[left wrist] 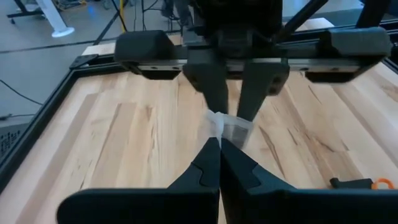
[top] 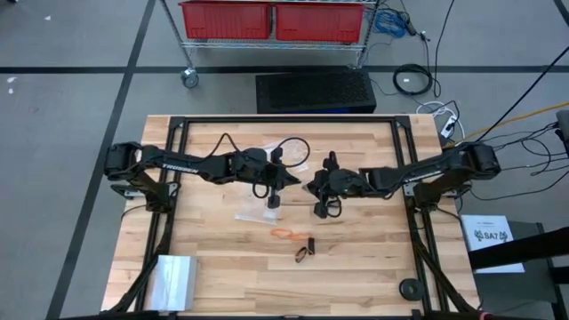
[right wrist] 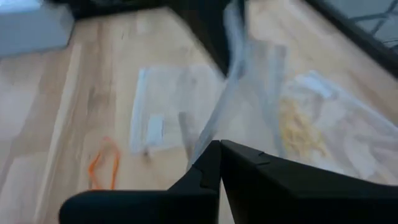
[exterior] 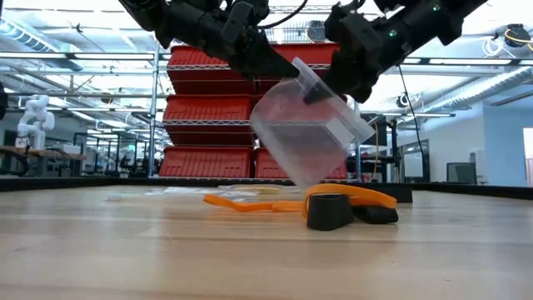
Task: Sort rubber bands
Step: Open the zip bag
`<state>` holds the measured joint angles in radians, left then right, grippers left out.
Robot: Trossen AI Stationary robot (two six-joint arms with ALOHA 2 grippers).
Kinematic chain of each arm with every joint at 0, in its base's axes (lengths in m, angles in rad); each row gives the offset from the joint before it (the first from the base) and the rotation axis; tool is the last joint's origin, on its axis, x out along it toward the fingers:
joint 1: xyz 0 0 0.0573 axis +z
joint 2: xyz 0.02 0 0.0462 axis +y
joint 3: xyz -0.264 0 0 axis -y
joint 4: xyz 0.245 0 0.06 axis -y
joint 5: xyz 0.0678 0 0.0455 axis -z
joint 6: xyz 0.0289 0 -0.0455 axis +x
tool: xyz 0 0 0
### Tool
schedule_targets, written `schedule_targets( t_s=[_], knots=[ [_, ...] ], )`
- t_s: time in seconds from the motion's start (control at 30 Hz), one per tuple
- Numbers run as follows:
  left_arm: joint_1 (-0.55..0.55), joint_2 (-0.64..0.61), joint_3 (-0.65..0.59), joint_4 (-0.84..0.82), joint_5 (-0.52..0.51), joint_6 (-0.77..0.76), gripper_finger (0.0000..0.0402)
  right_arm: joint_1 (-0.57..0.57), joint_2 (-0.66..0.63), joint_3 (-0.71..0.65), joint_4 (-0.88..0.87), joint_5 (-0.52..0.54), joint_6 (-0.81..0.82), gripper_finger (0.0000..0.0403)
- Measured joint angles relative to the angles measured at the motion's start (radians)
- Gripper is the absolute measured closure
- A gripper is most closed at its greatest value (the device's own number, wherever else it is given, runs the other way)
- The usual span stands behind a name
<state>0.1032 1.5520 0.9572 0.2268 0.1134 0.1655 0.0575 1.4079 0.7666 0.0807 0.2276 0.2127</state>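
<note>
A clear plastic bag (exterior: 306, 133) hangs tilted between my two grippers over the table's middle. My left gripper (top: 296, 180) and my right gripper (top: 311, 188) meet nose to nose, both shut on the bag's upper edge. Below it on the wood lie the rubber bands: an orange one (top: 284, 233), orange loops (exterior: 250, 202) and black ones (exterior: 329, 211). The right wrist view shows the orange band (right wrist: 104, 163) flat on the table. A bag with yellowish-tan bands (right wrist: 305, 130) lies beyond it. My left gripper pinches the clear bag's upper edge (left wrist: 217, 124) between its two shut fingers, slanting down from the table's left. The bag hangs below the fingers. My right gripper pinches the same bag's edge (right wrist: 214, 134) between its shut fingers, slanting down from the table's right, facing the left gripper. The film runs away from the fingertips and hangs tilted in the low view.
Flat clear bags (top: 253, 213) lie on the wood under the left gripper, one of them seen from the right wrist (right wrist: 158, 118). A pale grey box (top: 173, 280) sits at the near left corner. A small black round thing (top: 409, 287) lies near right.
</note>
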Motion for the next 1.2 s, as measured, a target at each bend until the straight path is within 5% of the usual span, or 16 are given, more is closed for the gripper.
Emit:
schedule_targets(
  t_s=[0.2,0.57,0.7,0.9,1.07,1.2],
  knots=[
    [0.0,0.0,0.0,0.0,0.0,-0.001,0.0401,-0.019,0.089,-0.003,0.099,0.003,0.086,0.0391],
    [0.0,0.0,0.0,-0.009,-0.017,-0.002,0.0401,-0.035,0.062,-0.004,0.153,0.004,0.106,0.0242],
    [-0.005,0.0,0.0,-0.007,-0.018,-0.003,0.0402,-0.029,0.021,-0.016,0.162,0.029,0.077,0.0271],
    [-0.025,0.0,0.0,0.026,-0.044,-0.003,0.0402,-0.052,0.11,-0.044,0.223,0.029,0.077,0.039],
    [-0.032,0.0,0.0,0.057,-0.063,-0.028,0.0402,-0.05,0.111,-0.044,0.303,0.021,0.058,0.0401],
    [-0.032,0.0,-0.001,0.059,-0.084,-0.03,0.0402,-0.05,0.107,-0.043,0.325,-0.09,0.089,0.038]
  ],
)
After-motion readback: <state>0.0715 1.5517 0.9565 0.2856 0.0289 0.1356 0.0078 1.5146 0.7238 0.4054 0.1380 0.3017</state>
